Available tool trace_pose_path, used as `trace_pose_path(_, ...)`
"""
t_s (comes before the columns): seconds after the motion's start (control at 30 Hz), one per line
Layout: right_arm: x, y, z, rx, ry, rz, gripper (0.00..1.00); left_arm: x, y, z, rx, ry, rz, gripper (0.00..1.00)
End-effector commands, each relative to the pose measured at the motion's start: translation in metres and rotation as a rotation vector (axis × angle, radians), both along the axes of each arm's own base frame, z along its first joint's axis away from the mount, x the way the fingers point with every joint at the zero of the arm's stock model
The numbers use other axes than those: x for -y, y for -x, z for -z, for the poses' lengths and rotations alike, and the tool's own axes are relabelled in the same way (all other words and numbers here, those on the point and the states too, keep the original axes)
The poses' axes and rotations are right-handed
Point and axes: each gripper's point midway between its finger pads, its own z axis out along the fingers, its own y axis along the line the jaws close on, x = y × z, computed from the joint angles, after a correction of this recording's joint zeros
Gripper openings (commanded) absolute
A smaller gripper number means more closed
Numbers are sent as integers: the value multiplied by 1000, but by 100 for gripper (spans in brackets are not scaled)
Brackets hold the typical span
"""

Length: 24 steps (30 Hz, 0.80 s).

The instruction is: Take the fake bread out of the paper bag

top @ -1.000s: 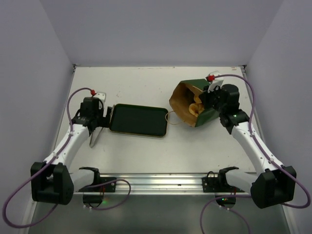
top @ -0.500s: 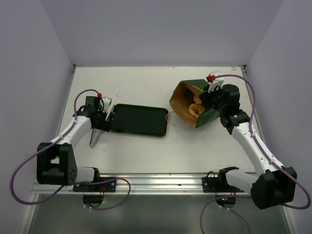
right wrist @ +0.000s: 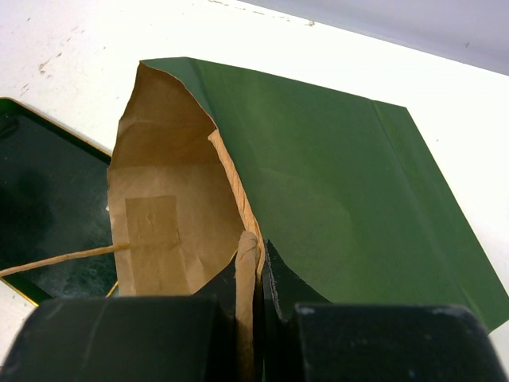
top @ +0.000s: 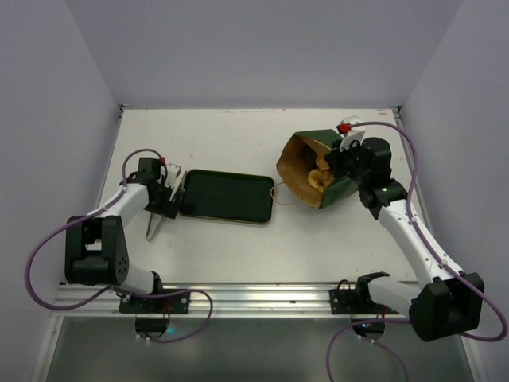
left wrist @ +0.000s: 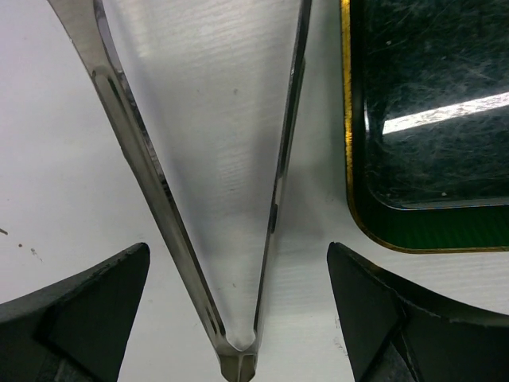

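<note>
The left gripper [top: 169, 191] sits low over the table at the left, its jaws apart. In the left wrist view its two dark fingers [left wrist: 87, 302] stand either side of the closed end of a pair of metal tongs [left wrist: 141, 159], which lies flat on the table with its arms spreading away from the gripper. The fingers do not touch the tongs.

Just right of the tongs lies a dark green tray [top: 227, 196] with a thin gold rim, bare inside.

Further right, the paper bag [top: 306, 171] is tipped over, with its mouth open toward the left and the tray. It is dark green outside and brown inside. A thin string handle [top: 282, 191] trails from its mouth toward the tray's right end. Yellow-orange pieces of bread [top: 320, 175] show deep inside the bag.

The right gripper [top: 340, 163] is clamped together on the bag's rim, the brown paper edge pinched between its fingers.

The table [top: 238, 135] is white and lightly marked, closed in by plain pale grey-lilac walls, with a metal rail [top: 254, 294] along the near edge.
</note>
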Motion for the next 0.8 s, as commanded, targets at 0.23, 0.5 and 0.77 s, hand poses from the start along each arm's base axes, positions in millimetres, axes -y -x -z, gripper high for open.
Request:
trace_pose_path(0.23, -6, 2, -20, 51, -45, -23, 0, -17, -4, 12, -60, -2, -33, 89)
trace_pose_path(0.5, -5, 1, -21, 54, -44, -18, 0, -14, 0, 26, -91, 28, -42, 72)
trace_pose_path(0.77, -3, 2, -22, 53, -48, -14, 0, -16, -4, 26, -96, 43, -60, 47)
